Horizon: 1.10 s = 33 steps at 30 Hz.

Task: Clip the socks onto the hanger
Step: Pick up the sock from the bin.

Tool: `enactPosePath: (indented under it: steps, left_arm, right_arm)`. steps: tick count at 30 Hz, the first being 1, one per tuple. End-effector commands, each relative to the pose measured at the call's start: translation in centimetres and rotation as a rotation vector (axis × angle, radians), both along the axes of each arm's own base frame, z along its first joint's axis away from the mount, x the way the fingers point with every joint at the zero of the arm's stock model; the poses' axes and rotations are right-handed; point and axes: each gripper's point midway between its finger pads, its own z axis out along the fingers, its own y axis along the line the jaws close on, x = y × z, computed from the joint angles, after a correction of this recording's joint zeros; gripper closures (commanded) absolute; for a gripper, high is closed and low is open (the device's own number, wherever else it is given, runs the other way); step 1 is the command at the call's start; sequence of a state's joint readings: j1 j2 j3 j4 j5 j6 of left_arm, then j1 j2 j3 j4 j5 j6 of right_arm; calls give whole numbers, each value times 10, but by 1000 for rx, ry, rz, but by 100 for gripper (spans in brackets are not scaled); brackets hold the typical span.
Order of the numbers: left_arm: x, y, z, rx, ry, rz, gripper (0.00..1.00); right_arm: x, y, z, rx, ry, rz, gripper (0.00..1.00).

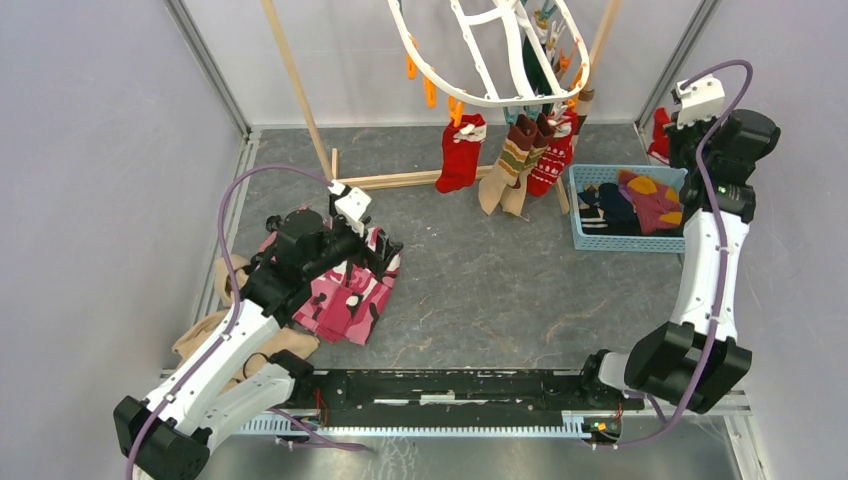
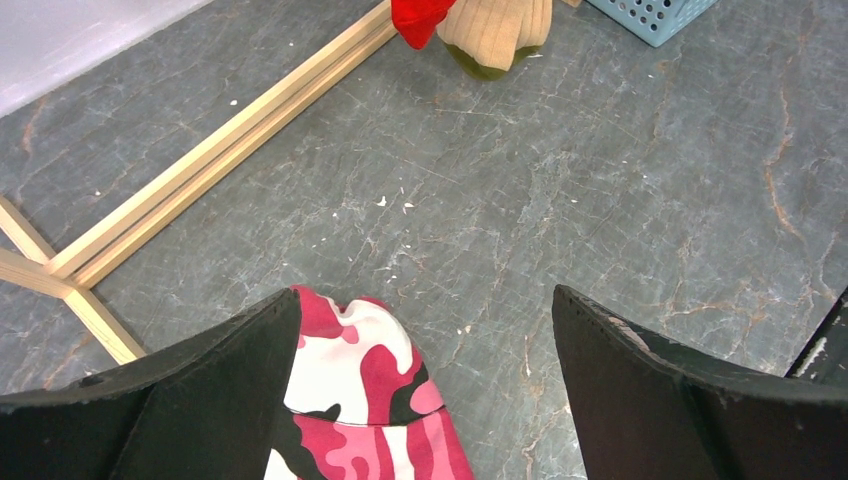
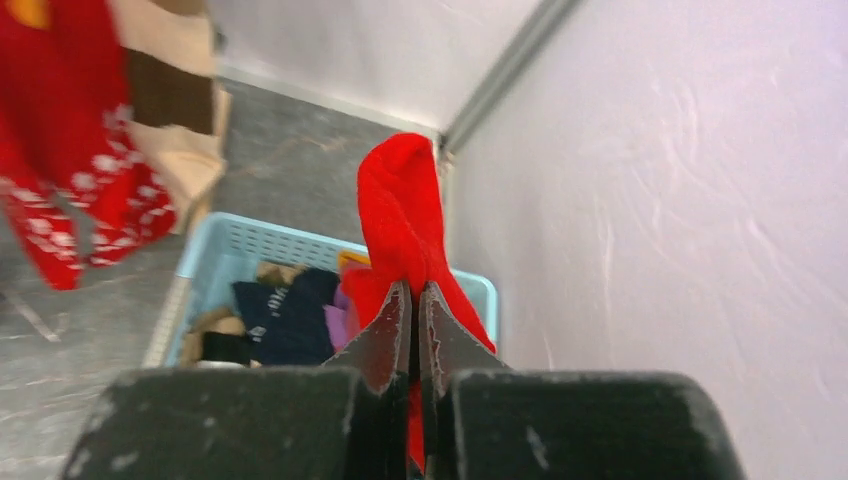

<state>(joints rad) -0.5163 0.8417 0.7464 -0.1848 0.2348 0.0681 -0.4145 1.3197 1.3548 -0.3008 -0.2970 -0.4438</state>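
Above the grey tabletop (image 1: 480, 280), we see the red sock (image 3: 400, 210) near the basket (image 3: 230, 245), pinched between the clenched right fingers (image 3: 385, 345). Other socks (image 1: 460, 155) hang clipped to the hanger (image 1: 440, 75). The left fingers (image 2: 200, 400) stand released, spread over the camouflage cloth (image 2: 350, 400).
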Motion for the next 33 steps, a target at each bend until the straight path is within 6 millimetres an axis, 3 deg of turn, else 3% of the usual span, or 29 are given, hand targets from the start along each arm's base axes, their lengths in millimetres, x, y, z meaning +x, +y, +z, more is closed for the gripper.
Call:
enactPosePath:
  steps: [1, 6, 14, 19, 22, 27, 33]
  left_arm:
    - [1, -5, 13, -80, -7, -11, 0]
    - [-15, -21, 20, -125, -19, -156, 0]
    - [-48, -61, 42, -390, 99, -387, 10]
    - [-65, -85, 50, -585, 165, -390, 12]
    - [-77, -99, 41, -668, 145, -379, 12]
    - [-80, -99, 14, -761, 86, -314, 12]
    - [-87, -114, -12, -692, 16, -371, 11]
  right_arm:
    - [-5, 52, 28, 76, -76, 243, 100]
    - [-36, 125, 11, 205, -25, 623, 100]
    - [-109, 206, -49, 380, 83, 1042, 100]
    - [-154, 267, -86, 447, 163, 1310, 100]
    - [-167, 290, -97, 490, 167, 1409, 100]
    - [-182, 312, -114, 503, 203, 1503, 99]
    - [-197, 330, -129, 505, 265, 1581, 98]
